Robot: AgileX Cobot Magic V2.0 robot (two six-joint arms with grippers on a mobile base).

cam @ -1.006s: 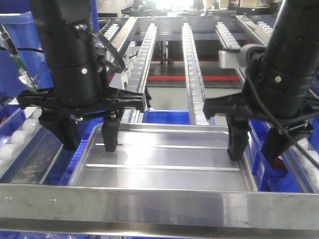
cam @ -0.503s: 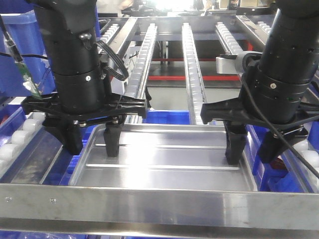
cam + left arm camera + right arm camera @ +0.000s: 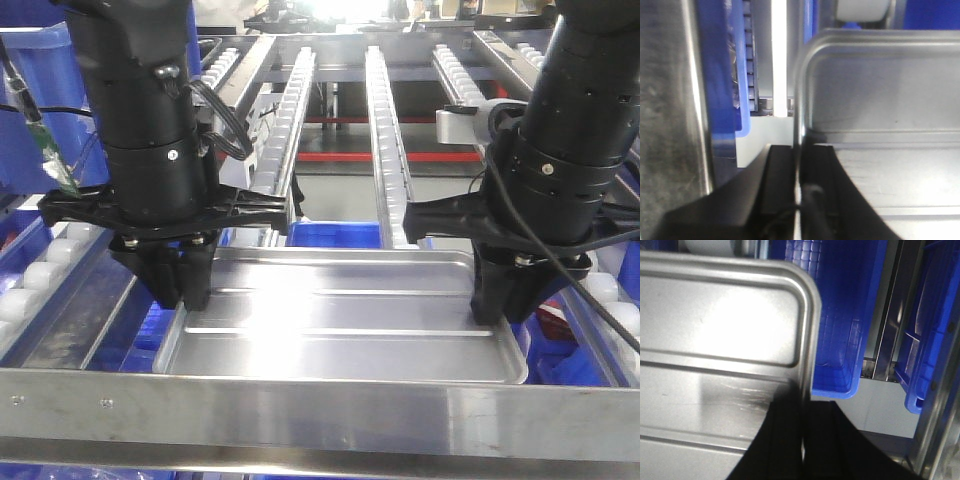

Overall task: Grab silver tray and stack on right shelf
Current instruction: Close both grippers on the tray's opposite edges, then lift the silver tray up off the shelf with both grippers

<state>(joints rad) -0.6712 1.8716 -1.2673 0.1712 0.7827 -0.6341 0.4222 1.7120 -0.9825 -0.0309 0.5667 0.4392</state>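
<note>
Roller rails [image 3: 385, 150] run back beyond a steel bar [image 3: 320, 410]. Just behind the bar lies the tray [image 3: 340, 320], with the left gripper [image 3: 185, 295] and right gripper [image 3: 505, 305] clamped on its side rims. The grasp looks made; next, both arms must lift level together.

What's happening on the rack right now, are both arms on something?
Both arms are on the silver tray. The left gripper is shut on its left rim and the right gripper on its right rim; each wrist view shows the fingers pinching the rim from both sides. The tray lies level just behind the front steel bar, over blue bins, with roller rails running away beyond it. Whether it is lifted clear I cannot tell.
</note>
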